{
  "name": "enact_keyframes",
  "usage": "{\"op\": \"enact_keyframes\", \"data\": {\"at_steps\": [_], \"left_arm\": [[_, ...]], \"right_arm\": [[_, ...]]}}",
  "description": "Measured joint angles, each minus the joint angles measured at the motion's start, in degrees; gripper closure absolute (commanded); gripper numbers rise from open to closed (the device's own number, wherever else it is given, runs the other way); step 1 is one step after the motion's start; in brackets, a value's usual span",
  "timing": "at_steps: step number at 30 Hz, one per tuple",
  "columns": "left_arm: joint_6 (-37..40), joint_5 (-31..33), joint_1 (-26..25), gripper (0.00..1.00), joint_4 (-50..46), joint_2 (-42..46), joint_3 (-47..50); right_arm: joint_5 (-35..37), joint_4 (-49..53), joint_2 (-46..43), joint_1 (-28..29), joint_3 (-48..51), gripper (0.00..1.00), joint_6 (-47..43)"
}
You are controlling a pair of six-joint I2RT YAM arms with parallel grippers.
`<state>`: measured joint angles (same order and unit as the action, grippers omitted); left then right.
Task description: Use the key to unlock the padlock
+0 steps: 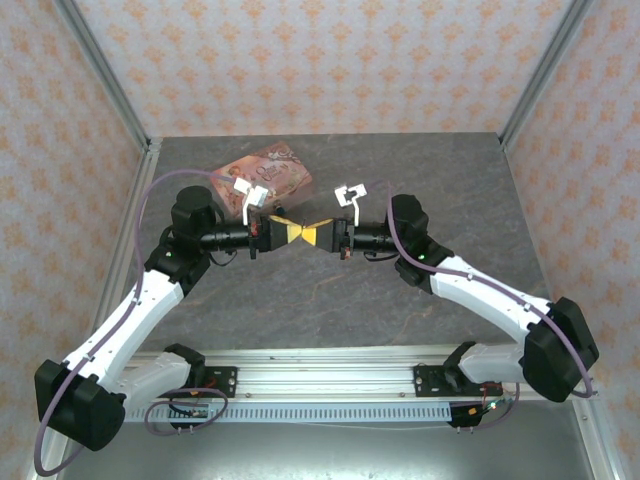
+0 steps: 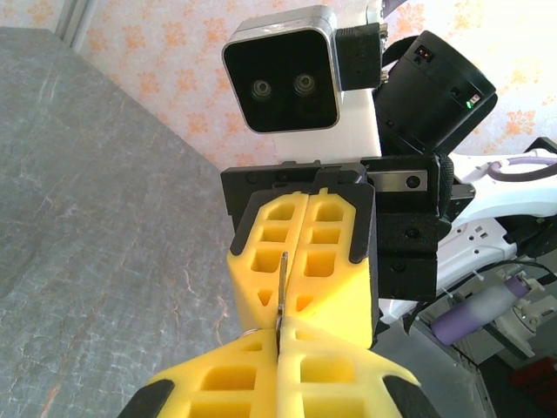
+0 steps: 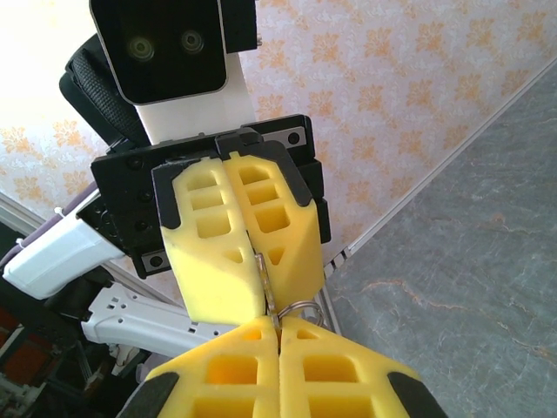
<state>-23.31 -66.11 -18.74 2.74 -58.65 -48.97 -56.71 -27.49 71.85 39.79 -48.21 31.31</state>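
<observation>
Both closed | left pincer (image 1: 290,233) meets right pincer (image 1: 308,236) | key (image 2: 282,283) between tips

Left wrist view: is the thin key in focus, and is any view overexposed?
Left wrist view: the key is sharp, while the wallpaper at the upper right washes out. Right wrist view: the key ring is sharp, and the upper-left corner is blown out. Top external view: the light is even and the pink tin is clear.

Above the middle of the grey counter (image 1: 330,300), the left pincer (image 1: 283,233) and the right pincer (image 1: 318,236) meet tip to tip, their yellow fingers closed and touching. A pink tin (image 1: 270,168) lies on the far left, just beyond the left arm.
</observation>
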Motion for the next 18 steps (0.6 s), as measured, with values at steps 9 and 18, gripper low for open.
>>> {"op": "enact_keyframes", "data": {"at_steps": [9, 18], "left_arm": [[2.7, 0.9, 0.0, 1.00, -2.9, 0.0, -0.1], [2.4, 2.8, 0.0, 1.00, -3.6, -2.5, -0.1]], "right_arm": [[0.3, 3.4, 0.2, 0.0, -0.7, 0.87, -1.7], [5.9, 14.4, 0.3, 0.3, -3.5, 0.74, -6.5]]}}
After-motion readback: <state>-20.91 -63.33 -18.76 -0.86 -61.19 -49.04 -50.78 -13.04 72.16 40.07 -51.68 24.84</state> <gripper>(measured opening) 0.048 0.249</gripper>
